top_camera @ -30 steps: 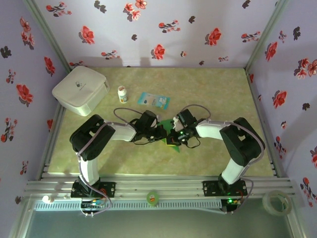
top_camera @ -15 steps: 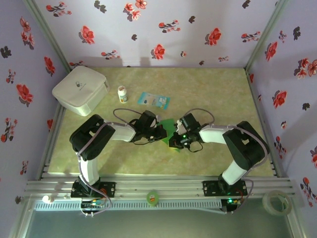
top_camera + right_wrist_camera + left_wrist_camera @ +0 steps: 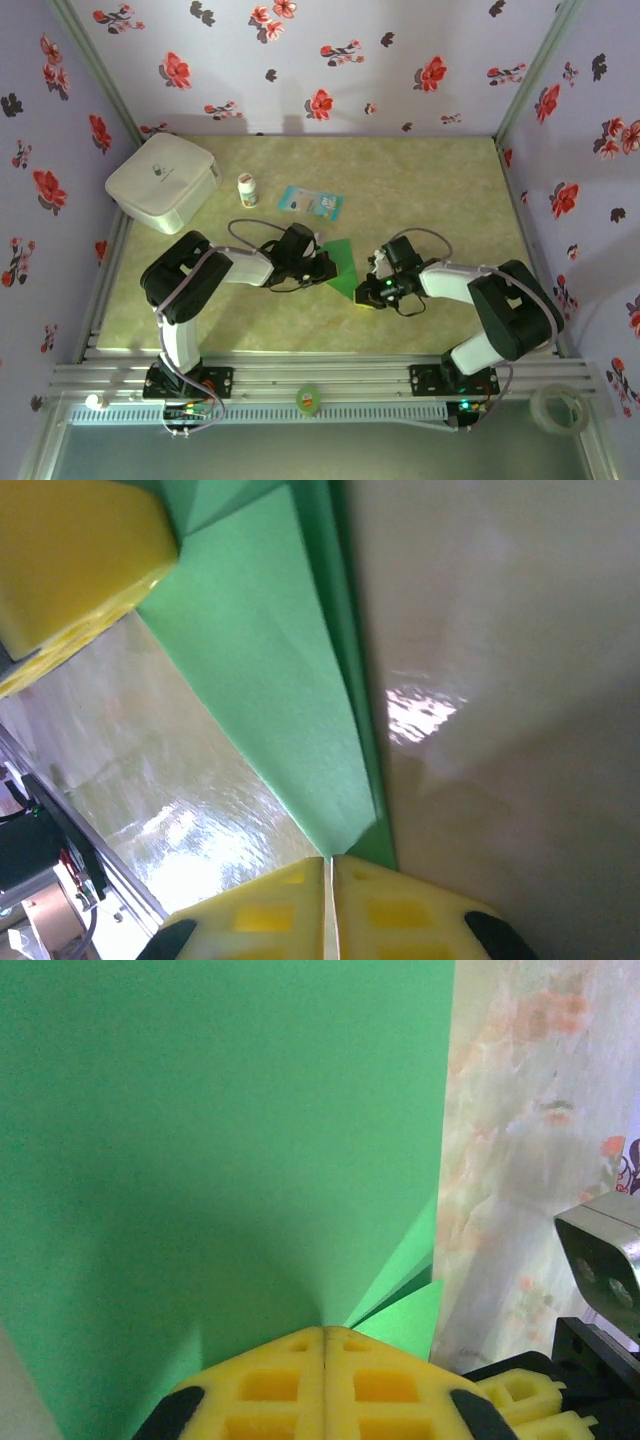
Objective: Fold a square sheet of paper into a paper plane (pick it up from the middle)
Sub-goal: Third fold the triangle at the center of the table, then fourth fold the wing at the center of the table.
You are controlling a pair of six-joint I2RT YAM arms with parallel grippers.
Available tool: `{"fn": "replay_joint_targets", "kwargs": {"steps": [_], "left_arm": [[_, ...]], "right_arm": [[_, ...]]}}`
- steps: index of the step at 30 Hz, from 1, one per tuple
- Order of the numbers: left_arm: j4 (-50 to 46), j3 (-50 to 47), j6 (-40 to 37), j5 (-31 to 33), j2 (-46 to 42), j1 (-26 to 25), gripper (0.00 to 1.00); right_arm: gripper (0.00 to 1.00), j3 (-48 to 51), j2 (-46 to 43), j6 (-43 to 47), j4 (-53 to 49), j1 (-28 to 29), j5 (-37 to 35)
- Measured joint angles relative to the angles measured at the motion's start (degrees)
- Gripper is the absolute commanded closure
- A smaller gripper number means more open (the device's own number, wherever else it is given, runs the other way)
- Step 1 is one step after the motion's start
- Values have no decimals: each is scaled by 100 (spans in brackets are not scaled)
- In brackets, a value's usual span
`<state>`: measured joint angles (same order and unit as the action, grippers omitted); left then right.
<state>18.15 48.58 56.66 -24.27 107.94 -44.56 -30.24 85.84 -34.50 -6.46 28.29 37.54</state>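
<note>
Paper [image 3: 342, 262], folded green, is clamped by the left gripper [image 3: 323, 1352]; the right gripper [image 3: 328, 880] is slightly open at its near right corner.

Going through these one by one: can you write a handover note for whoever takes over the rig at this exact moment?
Left end effector: shut on an edge of the thin bright green paper sheet.
Right end effector: slightly open at the sheet's folded corner; whether it grips is unclear.
Sheet: middle of the pale marbled table.
Done: some folds, layers showing.
To do: remaining folds; no dart shape yet.
</note>
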Motion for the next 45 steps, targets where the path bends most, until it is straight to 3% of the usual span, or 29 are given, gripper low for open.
{"fn": "replay_joint_targets", "kwargs": {"steps": [10,14,22,26,31,36,45], "left_arm": [[79,-37,35,-26,0,11,100],[101,-46,144,-26,-7,17,99],[-409,50,125,190,-258,57,75],[-691,127,33,267,-487,109,72],[-970,96,-116,284,-909,289,65],[-1038,-260,-221,258,-1434,627,62],[-562,-916,11,-17,-1508,933,57]], "right_arm": [[86,310,-560,2,-413,-205,-81],[75,293,-1067,-61,-726,-216,-308],[60,-352,-1469,-214,-1132,-216,-1071],[58,-468,-1471,-374,-1132,-199,-1287],[58,-503,-1342,-564,-964,-125,-1419],[60,-715,-667,-651,-629,46,-1416],[62,-1071,7,-649,-365,140,-1432]]}}
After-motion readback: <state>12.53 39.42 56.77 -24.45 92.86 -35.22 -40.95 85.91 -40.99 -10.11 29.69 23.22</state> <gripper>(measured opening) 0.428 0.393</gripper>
